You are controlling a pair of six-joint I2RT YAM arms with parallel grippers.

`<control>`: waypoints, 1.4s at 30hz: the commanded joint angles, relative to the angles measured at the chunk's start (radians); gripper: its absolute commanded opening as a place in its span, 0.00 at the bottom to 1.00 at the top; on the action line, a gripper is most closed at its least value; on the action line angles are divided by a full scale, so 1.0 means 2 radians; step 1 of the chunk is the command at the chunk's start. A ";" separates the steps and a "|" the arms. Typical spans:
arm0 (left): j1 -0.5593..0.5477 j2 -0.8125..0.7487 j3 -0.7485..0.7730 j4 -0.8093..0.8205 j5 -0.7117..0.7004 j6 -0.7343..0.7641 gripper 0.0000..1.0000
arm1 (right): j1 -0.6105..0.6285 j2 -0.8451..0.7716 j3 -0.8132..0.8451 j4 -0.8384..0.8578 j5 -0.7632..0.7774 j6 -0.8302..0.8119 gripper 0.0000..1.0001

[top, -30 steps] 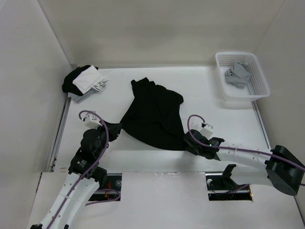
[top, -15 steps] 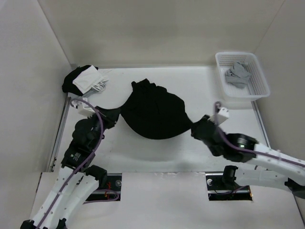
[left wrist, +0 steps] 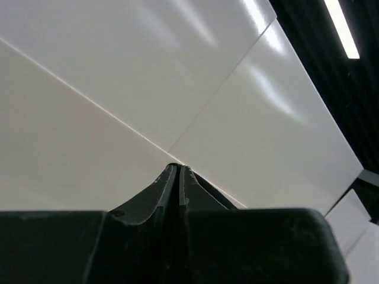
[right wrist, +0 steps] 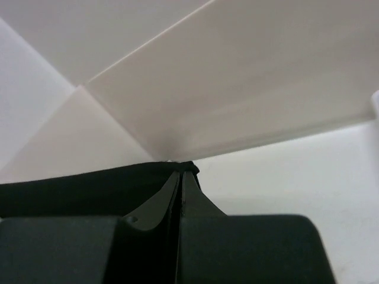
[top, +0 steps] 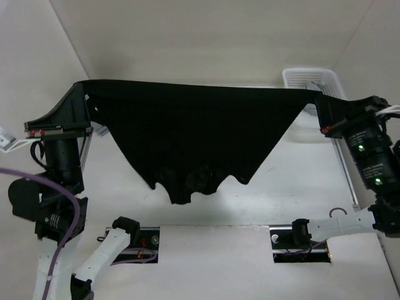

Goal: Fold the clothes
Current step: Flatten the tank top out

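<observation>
The clothes, a plain black T-shirt (top: 194, 131), hang in the air, stretched wide between both raised arms. The top edge is taut and the lower edge droops in uneven points over the table. My left gripper (top: 81, 89) is shut on the shirt's upper left corner. My right gripper (top: 316, 100) is shut on its upper right corner. In the right wrist view the gripper (right wrist: 180, 173) is shut, with black fabric (right wrist: 77, 189) bunched at the fingertips and running off to the left. In the left wrist view the gripper (left wrist: 179, 167) is shut and points up at the white walls; hardly any cloth shows there.
A white plastic basket (top: 300, 75) stands at the back right, partly hidden behind the shirt and the right arm. White walls close in the left, back and right sides. The white table (top: 294, 181) lies below the hanging shirt.
Both arms have risen from the table, each with a corner, and spread apart. The shirt went from a crumpled heap to a wide hanging sheet. The right gripper closed on its corner at the start.
</observation>
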 commanded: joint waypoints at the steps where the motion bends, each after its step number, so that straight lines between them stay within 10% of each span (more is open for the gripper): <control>1: 0.009 0.068 0.001 0.021 -0.017 0.035 0.01 | -0.059 0.039 -0.041 0.216 -0.046 -0.228 0.01; 13: 0.082 0.288 -0.038 0.056 0.002 -0.034 0.00 | -0.535 0.234 0.022 0.000 -0.512 0.132 0.00; 28: 0.082 0.296 0.086 0.056 0.020 -0.012 0.00 | -0.605 0.413 0.367 -0.112 -0.593 0.151 0.03; 32: 0.079 0.263 0.054 0.058 0.019 -0.001 0.00 | -0.603 0.354 0.276 -0.104 -0.599 0.151 0.03; 42: 0.063 0.039 -0.294 0.037 0.002 -0.035 0.01 | -0.547 0.051 -0.300 0.053 -0.581 0.179 0.03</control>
